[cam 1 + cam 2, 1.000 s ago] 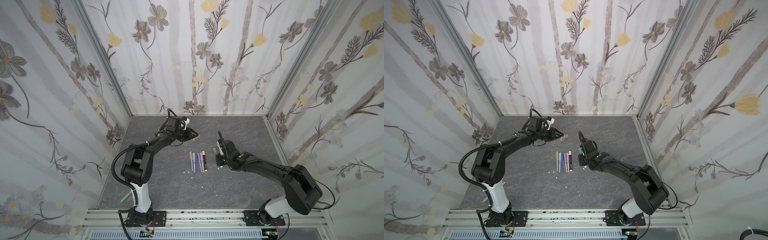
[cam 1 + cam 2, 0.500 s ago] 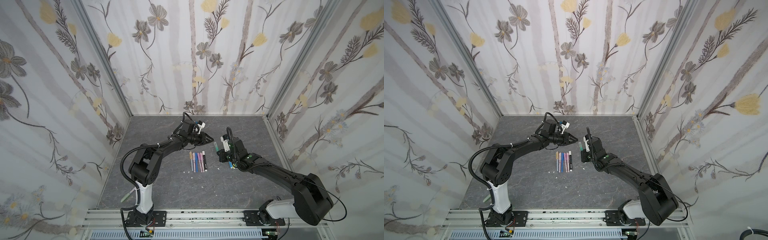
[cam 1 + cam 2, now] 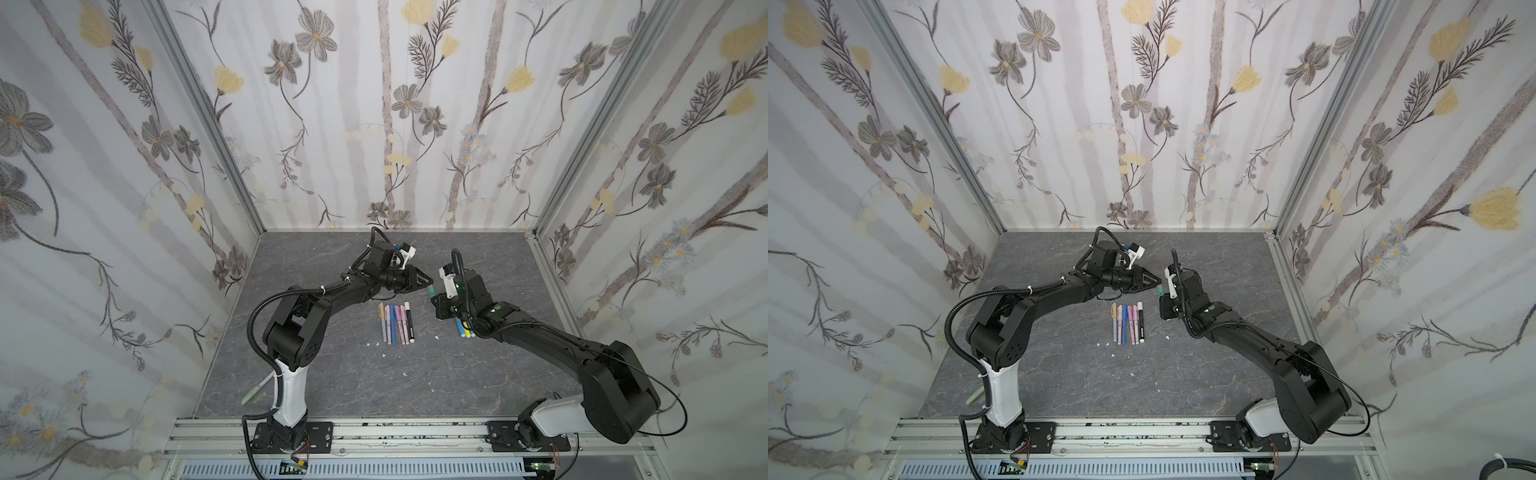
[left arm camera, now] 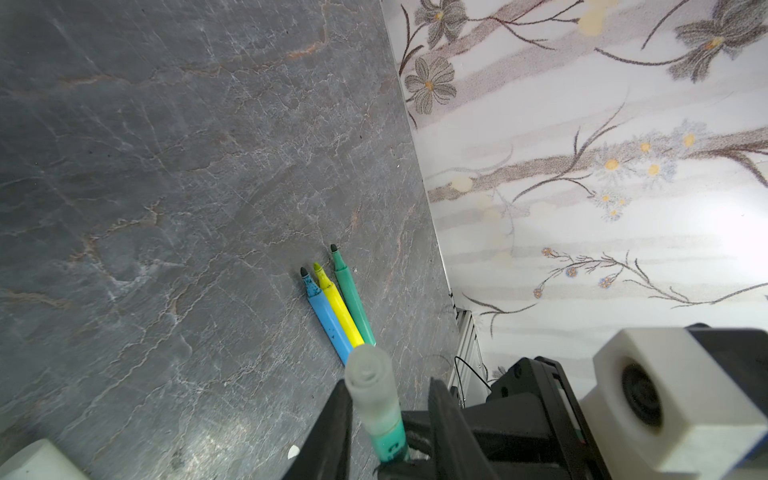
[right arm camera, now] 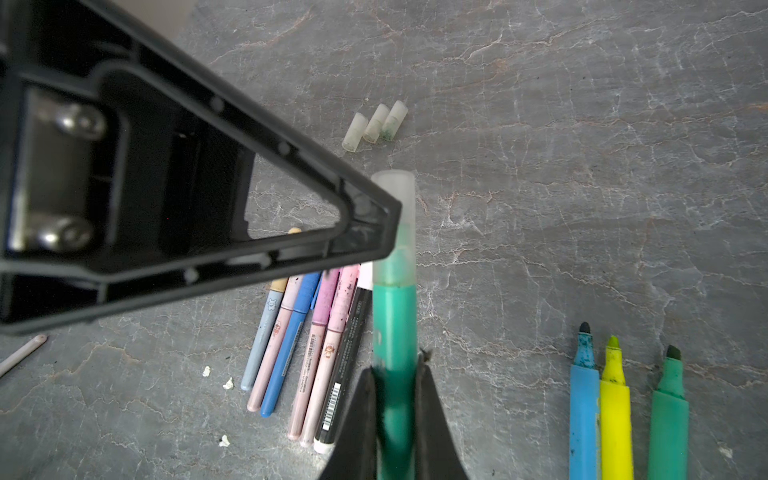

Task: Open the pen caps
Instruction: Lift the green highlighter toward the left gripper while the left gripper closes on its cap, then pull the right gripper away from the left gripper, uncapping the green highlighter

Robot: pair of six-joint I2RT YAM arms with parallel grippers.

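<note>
clamping a teal marker [image 5: 395,316], right hand [image 5: 395,370] holds its frosted cap [image 5: 395,270] inside the unclenched left hand [image 4: 387,388].

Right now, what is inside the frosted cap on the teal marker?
Through the frosted cap, a green tint shows in the half nearest the teal marker barrel. The tip itself is hidden: the plastic is cloudy and the left end effector covers one side.
</note>
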